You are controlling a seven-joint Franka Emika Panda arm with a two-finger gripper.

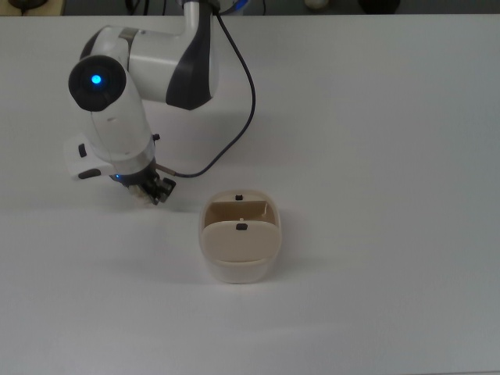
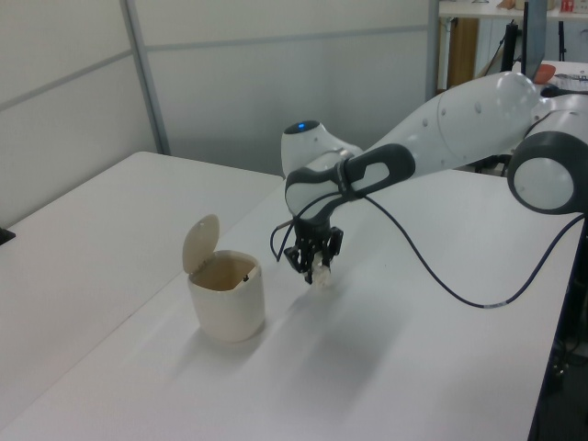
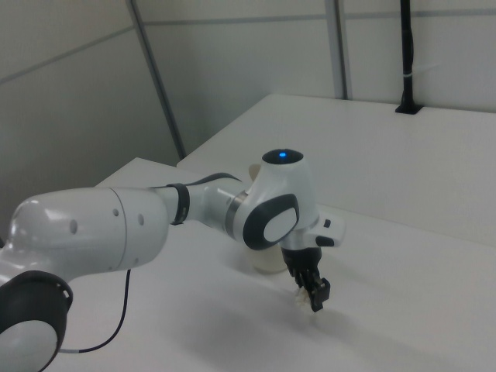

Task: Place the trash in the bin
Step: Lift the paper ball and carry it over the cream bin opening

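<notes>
My end effector [image 2: 315, 264] pinches the small crumpled off-white paper wad [image 2: 321, 275], still resting on the white desk [image 1: 375, 117]. It rests near the small cream-beige plastic bin [image 1: 240, 250], to the top view's left of it; the bin's flap lid [image 2: 199, 243] is tipped up.
</notes>
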